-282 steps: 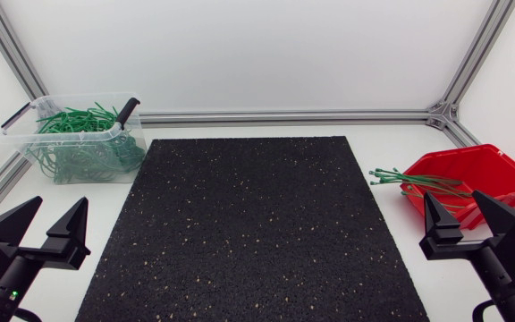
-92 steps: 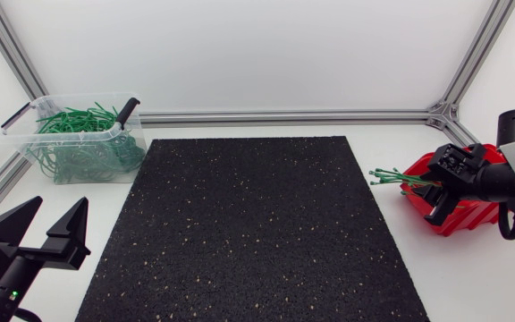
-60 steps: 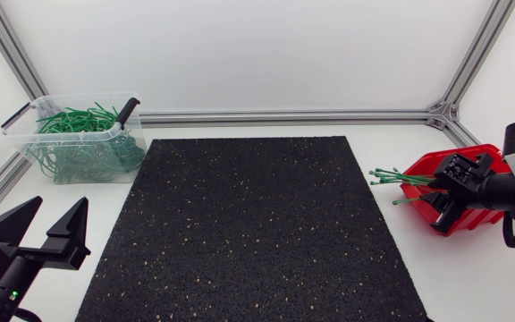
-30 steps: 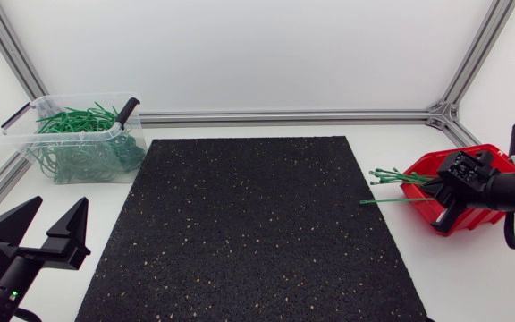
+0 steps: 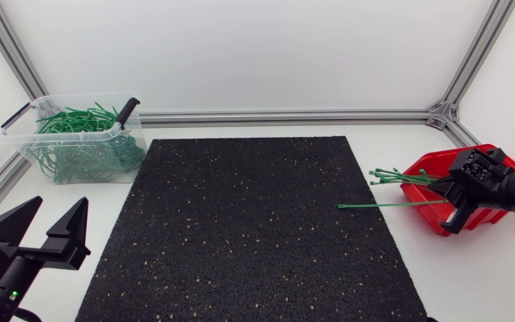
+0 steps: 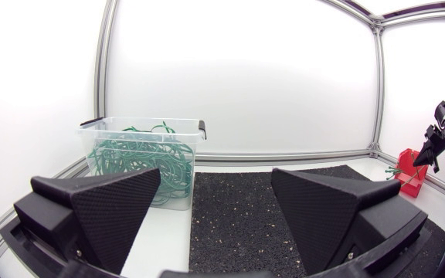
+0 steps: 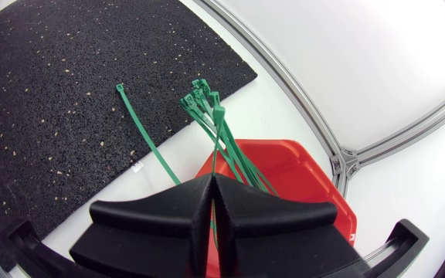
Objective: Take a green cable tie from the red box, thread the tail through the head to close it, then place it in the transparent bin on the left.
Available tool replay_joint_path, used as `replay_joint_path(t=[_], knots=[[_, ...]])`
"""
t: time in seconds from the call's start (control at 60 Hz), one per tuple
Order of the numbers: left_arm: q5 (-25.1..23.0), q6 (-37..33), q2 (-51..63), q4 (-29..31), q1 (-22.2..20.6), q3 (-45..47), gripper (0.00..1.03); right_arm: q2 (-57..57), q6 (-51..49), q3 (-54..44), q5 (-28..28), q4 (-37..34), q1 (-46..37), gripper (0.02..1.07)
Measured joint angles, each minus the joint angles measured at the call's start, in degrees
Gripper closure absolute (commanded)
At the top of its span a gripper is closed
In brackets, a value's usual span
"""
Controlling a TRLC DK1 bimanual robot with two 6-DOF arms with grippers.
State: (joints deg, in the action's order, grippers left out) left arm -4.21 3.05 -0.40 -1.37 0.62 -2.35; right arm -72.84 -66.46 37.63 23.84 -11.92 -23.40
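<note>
The red box stands at the table's right edge, with a bunch of green cable ties poking out of its left side. My right gripper is over the box's front and shut on one green cable tie of the bunch, while another sticks out leftward over the mat's edge. From the right wrist, that other tie runs ahead of the closed fingers, beside the bunch and the red box. The transparent bin at the far left holds many green ties. My left gripper rests open and empty at the near left.
A black speckled mat covers the table's middle. Aluminium frame rails run along the back and sides. In the left wrist view, the bin is ahead of the wide fingers and the red box is far off to the side.
My right gripper has come down over the red box's front and closed on one tie. Another tie's free end now reaches further left over the mat. The left arm has not moved.
</note>
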Motion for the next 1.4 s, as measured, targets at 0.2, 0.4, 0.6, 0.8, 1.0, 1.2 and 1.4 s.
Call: replay_joint_path(t=[0.2, 0.4, 0.6, 0.8, 1.0, 1.2, 1.4], knots=[[0.0, 0.0, 0.0, 0.0, 0.0, 0.0, 0.03, 1.53, -0.92, 0.0, 0.42, -0.5, -0.44, 1.01], [0.0, 0.0, 0.0, 0.0, 0.0, 0.0, 0.03, 2.51, -0.96, 0.9, 2.38, -3.21, -2.01, 1.01], [0.0, 0.0, 0.0, 0.0, 0.0, 0.0, 0.03, 3.8, -0.94, 3.45, 5.84, -7.06, -3.82, 1.01], [0.0, 0.0, 0.0, 0.0, 0.0, 0.0, 0.03, 7.93, -0.79, 8.7, 11.19, -12.22, -6.78, 1.01], [0.0, 0.0, 0.0, 0.0, -0.02, 0.0, 0.03, 12.98, 2.36, 17.03, 18.05, -17.9, -9.42, 1.01], [0.0, 0.0, 0.0, 0.0, -0.02, 0.0, 0.03, 18.45, 6.19, 24.72, 25.83, -27.58, -9.75, 1.01], [0.0, 0.0, 0.0, 0.0, 0.0, 0.0, 0.03, 20.37, 7.41, 30.53, 29.31, -39.74, -5.75, 1.01]])
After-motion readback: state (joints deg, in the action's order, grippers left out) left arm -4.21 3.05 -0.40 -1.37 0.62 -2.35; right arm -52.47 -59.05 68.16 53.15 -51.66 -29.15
